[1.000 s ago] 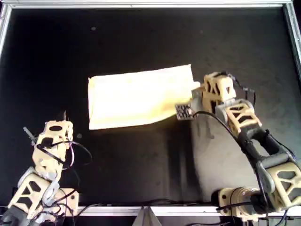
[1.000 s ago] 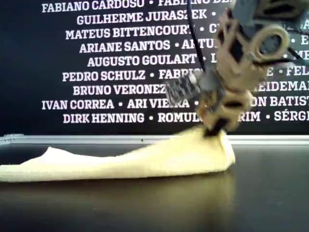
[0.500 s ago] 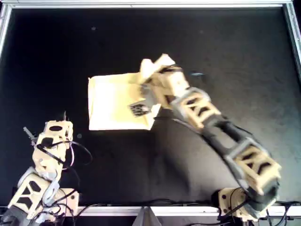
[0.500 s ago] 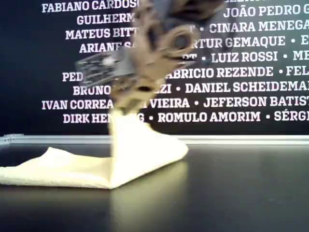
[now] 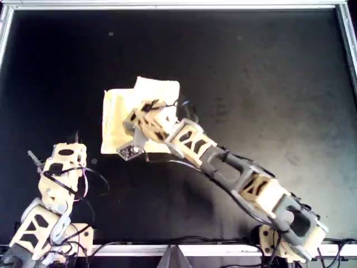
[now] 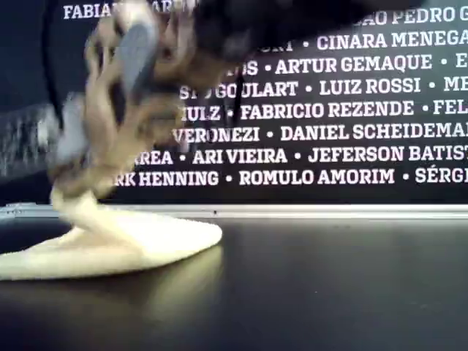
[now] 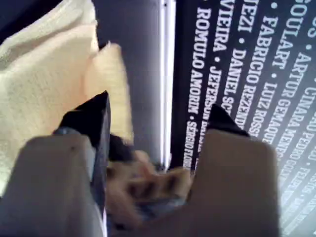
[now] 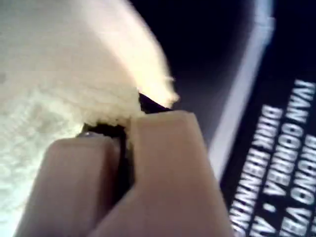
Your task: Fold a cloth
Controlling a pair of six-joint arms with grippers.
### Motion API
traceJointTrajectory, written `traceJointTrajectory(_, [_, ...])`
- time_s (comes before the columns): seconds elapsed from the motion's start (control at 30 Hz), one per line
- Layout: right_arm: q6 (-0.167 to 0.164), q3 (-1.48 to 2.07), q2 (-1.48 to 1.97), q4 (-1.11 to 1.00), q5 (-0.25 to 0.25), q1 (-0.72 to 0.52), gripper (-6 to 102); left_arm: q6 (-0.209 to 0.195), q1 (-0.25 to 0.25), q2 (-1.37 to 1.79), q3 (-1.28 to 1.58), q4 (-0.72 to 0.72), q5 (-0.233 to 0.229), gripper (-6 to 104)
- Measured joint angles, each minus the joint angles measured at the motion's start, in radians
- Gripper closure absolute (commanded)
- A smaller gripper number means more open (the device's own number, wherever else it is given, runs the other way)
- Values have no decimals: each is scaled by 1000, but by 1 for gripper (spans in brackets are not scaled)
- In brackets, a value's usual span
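Nearest us in the overhead view, our left gripper (image 5: 75, 135) rests at the lower left, jaws spread and empty. Beyond it our right gripper (image 5: 146, 109) pinches the soft, nubby pale yellow cloth (image 5: 114, 114), partly folded left of centre on the matte black table (image 5: 268, 72).
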Motion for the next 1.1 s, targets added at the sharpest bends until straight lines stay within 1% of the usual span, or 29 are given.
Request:
traceJointTrajectory(0.07, [0,-20,-40,0,3,8,93,0,0,0,0,0,0,29])
traceJointTrajectory(0.13, [0,-41,-67,0,3,23,88,0,0,0,0,0,0,29])
traceJointTrajectory(0.17, [0,-51,-78,0,3,32,83,0,0,0,0,0,0,29])
traceJointTrajectory(0.3, [0,-63,-107,0,3,58,59,0,0,0,0,0,0,29])
traceJointTrajectory(0.4, [-5,-63,-114,0,3,60,46,0,0,0,0,0,0,29])
traceJointTrajectory(0.43, [-5,-63,-114,0,3,60,44,0,0,0,0,0,0,29])
traceJointTrajectory(0.73, [-6,-63,-107,2,3,60,45,0,0,0,0,0,0,29])
traceJointTrajectory(0.8, [-11,-63,-103,11,-2,60,45,0,0,0,0,0,0,29])
traceJointTrajectory(0.87, [-23,-63,-77,66,-2,60,45,0,0,0,0,0,0,29])
traceJointTrajectory(0.9, [-38,-63,-61,95,-2,63,45,0,0,0,0,0,0,29])
traceJointTrajectory(0.97, [-86,-63,-25,161,3,75,44,0,0,0,0,0,0,29])
traceJointTrajectory(1.03, [-166,-63,2,229,3,94,43,0,0,0,0,0,0,29])
traceJointTrajectory(1.07, [-218,-63,6,261,3,106,43,0,0,0,0,0,0,29])
traceJointTrajectory(1.1, [-262,-63,6,282,3,112,43,0,0,0,0,0,0,29])
